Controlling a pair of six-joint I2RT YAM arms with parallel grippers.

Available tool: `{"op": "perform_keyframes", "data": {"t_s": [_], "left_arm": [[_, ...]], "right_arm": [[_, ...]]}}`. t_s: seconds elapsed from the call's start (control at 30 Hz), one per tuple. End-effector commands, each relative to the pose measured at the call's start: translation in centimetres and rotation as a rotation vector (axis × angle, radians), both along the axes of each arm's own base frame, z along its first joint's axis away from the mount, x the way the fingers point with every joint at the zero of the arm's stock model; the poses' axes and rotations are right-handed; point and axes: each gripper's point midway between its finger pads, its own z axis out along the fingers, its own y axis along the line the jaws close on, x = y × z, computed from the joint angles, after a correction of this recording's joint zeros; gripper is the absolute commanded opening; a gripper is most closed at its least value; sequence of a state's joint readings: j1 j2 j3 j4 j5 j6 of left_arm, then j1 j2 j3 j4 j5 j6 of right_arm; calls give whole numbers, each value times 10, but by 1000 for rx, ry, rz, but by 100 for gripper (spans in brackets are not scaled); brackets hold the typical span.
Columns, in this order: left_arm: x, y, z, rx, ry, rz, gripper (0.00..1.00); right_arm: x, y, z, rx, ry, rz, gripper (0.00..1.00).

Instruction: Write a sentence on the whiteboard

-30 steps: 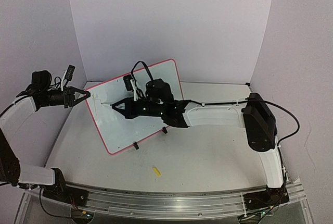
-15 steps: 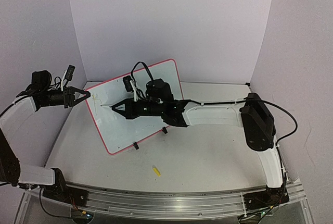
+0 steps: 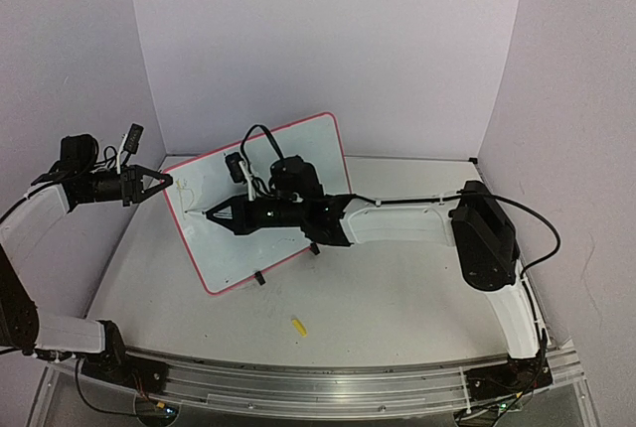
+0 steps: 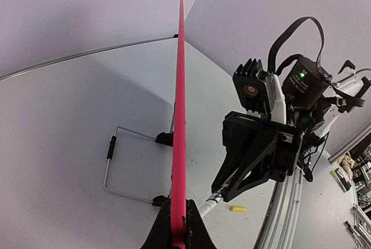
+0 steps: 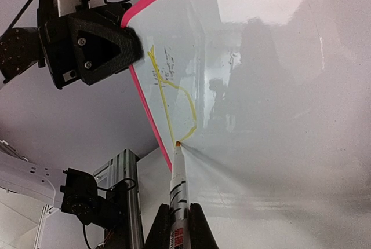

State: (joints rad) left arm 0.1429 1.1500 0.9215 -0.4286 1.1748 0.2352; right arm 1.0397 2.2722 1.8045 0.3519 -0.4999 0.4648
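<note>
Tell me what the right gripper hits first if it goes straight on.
The whiteboard: the marker in the right gripper touches the board's face with its tip, so that surface lies directly ahead.

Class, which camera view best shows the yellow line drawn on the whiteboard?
The right wrist view: the yellow line shows clearly on the whiteboard, ending at the marker tip. The top view shows only a faint trace; the left wrist view sees the whiteboard edge-on.

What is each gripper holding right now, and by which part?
Left gripper clamps the whiteboard by its pink left edge, near the top corner. Right gripper grips a marker by its barrel, tip on the board.
</note>
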Motion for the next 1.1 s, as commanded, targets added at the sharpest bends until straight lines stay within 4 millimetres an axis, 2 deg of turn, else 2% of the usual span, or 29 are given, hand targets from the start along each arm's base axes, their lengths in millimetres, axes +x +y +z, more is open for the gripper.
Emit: {"op": "perform_keyframes", "data": {"t_s": [0.0,0.13,0.23,0.47,0.6,0.77,1.07], "left_arm": [[-9,-7,-3,-4,46,-25,0],[-9,-7,-3,-5,46,-24,0],[-9,-7,-3,-3,44,-23,0],[-8,-7,-3,2,41,-19,0],[-8,-7,-3,3,43,-18,0],[-8,-7,-4,2,45,-18,0],[-7,-6,-5,3,50,-14,0]], "right_arm": [[-1,8,0,7,-7,2,0],[-3,9,2,7,-11,5,0],[-7,7,11,19,-20,18,0],[-27,-8,63,83,-77,68,0],[-25,-23,81,91,-108,16,0],[-7,-33,76,57,-133,-82,0],[9,-27,72,60,-131,-110,0]]}}
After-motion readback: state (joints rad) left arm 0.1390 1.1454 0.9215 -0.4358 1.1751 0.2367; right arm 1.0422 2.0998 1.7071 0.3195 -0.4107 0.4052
